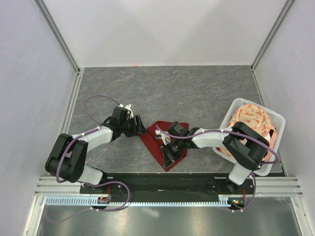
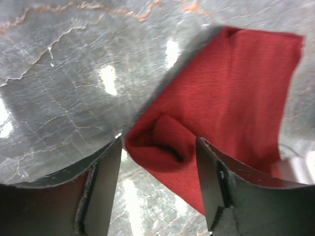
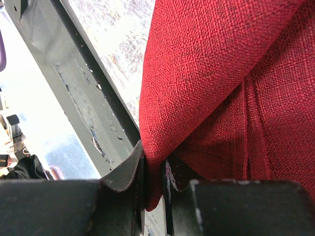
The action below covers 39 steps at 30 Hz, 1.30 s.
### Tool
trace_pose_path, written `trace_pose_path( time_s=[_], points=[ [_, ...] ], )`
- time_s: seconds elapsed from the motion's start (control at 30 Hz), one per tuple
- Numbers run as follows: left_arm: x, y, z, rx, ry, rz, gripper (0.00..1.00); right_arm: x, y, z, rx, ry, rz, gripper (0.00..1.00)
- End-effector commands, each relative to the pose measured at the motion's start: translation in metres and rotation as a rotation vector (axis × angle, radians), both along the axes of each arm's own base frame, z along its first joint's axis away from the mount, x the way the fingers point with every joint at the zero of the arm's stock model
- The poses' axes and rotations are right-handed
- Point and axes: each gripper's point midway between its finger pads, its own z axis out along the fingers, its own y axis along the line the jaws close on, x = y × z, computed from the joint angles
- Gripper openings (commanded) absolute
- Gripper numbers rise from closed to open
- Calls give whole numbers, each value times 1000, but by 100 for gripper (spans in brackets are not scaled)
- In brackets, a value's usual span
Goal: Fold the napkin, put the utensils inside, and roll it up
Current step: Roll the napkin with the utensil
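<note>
Risk: loose pinch, crooked fold

The right gripper [image 3: 152,162] is pinching the napkin [image 1: 167,140] edge, jaws narrow; the left gripper [image 2: 158,147] is standing wide around a bunched corner, gripping nothing; napkin is lying on the table [image 1: 197,93] between both; thin pinch may be slipping, cloth bunching unevenly.

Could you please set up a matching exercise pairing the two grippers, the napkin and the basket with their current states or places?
Things:
1 left gripper
2 right gripper
3 napkin
4 basket

States:
A holds a floral cloth
B shut on a cloth edge
C open, astride a bunched corner
D burgundy, on the grey table

Pairs: 1-C, 2-B, 3-D, 4-A.
</note>
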Motion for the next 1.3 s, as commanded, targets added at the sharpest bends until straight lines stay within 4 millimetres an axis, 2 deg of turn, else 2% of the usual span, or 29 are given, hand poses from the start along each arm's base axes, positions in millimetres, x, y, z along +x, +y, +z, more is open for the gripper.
trace_pose_path(
  time_s=[0.0, 0.1, 0.17, 0.2, 0.3, 0.33, 0.4, 0.43, 0.5, 0.53, 0.6, 0.63, 0.7, 0.73, 0.77, 0.83, 0.9, 0.93, 1.0, 1.27],
  points=[
    [21, -10, 15, -19, -50, -17, 63, -5, -49, -51, -262, -40, -8, 20],
    [26, -13, 11, -1, -52, -39, 54, -4, -49, -51, -262, -47, -7, 21],
    [21, -9, 2, 34, -10, -44, 41, -3, -50, -50, -268, -54, -10, 22],
    [20, -9, 0, 45, -1, -44, 38, -2, -50, -49, -273, -60, -13, 24],
    [16, -3, -9, 87, 40, -45, 26, 6, -51, -40, -285, -97, -23, 33],
    [12, -1, -13, 102, 66, -47, 20, 10, -48, -31, -283, -116, -25, 40],
    [11, 0, -18, 117, 90, -51, 15, 20, -49, -23, -304, -160, -35, 44],
    [9, -1, -19, 120, 101, -58, 12, 25, -47, -12, -304, -183, -33, 49],
    [5, 0, -22, 128, 128, -65, 9, 37, -47, 0, -317, -237, -45, 53],
    [4, -2, -23, 128, 135, -71, 7, 43, -43, 15, -308, -265, -53, 55],
    [1, -2, -24, 138, 157, -78, 4, 56, -42, 29, -318, -340, -67, 59],
    [0, -1, -24, 141, 167, -80, 2, 63, -37, 44, -302, -388, -77, 61],
    [-3, -1, -24, 150, 191, -85, 2, 69, -28, 58, -287, -472, -65, 66],
    [-2, -1, -23, 149, 193, -84, 2, 82, -28, 68, -302, -565, -96, 67],
    [-3, -1, -22, 149, 201, -86, 2, 83, -23, 73, -298, -618, -82, 68],
    [-6, -1, -23, 158, 234, -94, 2, 101, -20, 84, -317, -746, -130, 69],
    [-11, 1, -24, 169, 265, -99, 2, 105, -4, 92, -273, -837, -110, 69],
    [-10, 1, -24, 174, 271, -99, 2, 108, -3, 91, -281, -878, -108, 70],
    [-14, 2, -25, 183, 294, -105, 2, 109, 16, 91, -238, -942, -81, 70],
    [-13, 0, -23, 183, 308, -115, 2, 99, 50, 56, -179, -982, 41, 70]
  ],
)
